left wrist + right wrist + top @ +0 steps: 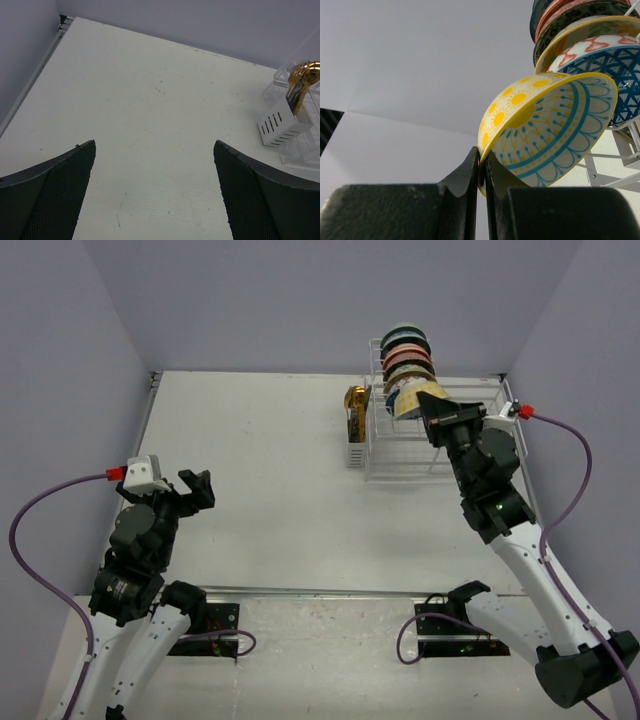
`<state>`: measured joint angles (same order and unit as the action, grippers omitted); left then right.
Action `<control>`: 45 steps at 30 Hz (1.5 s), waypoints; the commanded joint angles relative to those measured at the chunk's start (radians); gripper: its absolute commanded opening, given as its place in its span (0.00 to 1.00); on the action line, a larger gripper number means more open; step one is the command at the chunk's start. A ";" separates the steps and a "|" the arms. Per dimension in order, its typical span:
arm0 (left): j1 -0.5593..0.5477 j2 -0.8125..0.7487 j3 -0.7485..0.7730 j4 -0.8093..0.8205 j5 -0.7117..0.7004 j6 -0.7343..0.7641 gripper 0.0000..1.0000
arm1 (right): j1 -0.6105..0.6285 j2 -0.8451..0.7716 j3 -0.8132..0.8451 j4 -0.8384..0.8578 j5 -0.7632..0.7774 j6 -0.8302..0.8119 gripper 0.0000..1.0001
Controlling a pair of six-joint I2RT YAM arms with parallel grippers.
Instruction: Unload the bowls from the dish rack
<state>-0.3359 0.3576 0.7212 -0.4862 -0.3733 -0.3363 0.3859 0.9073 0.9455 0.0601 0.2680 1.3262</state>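
Upper right: right gripper (481, 161) clamped on rim of yellow-edged, blue-patterned round bowl (555, 135), frontmost in white wire dish rack (400, 460); left gripper (197, 488) splayed, far off.

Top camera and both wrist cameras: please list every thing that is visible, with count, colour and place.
held bowl: one, yellow rim, blue-patterned inside, at the dish rack's near end.
other bowls: several, mixed colours, standing on edge in the dish rack.
dish rack: one, white wire, far right of table.
gold cutlery: several, in a white slotted box, left of dish rack.
table: one, white.
left gripper: open, empty, near left.
right gripper: shut on held bowl.
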 commanded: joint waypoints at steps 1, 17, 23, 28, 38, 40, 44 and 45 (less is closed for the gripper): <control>0.008 0.001 -0.011 0.035 0.011 0.023 1.00 | -0.002 -0.025 0.070 0.049 -0.065 -0.089 0.00; 0.008 0.153 0.268 0.001 0.333 -0.064 1.00 | 0.231 0.145 0.401 -0.354 -0.438 -1.034 0.00; 0.006 0.322 0.391 0.000 0.422 -0.087 1.00 | 0.441 0.218 0.339 -0.345 -0.380 -1.307 0.00; 0.006 0.515 0.463 -0.003 0.621 -0.104 1.00 | 0.701 0.384 0.372 -0.451 -0.153 -1.608 0.00; -0.014 0.610 0.340 0.091 0.820 -0.156 1.00 | 0.840 0.554 0.473 -0.602 -0.047 -1.791 0.00; -0.017 0.610 0.340 0.028 0.716 -0.127 1.00 | 0.844 0.580 0.493 -0.615 -0.001 -1.809 0.00; -0.018 0.612 0.314 0.015 0.708 -0.096 0.96 | 0.847 0.643 0.530 -0.620 0.048 -1.858 0.00; -0.020 0.618 0.314 0.009 0.703 -0.089 0.94 | 0.847 0.654 0.551 -0.623 0.059 -1.868 0.00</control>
<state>-0.3492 0.9775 1.0462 -0.4683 0.3428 -0.4675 1.2240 1.5402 1.4151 -0.5781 0.2321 -0.4572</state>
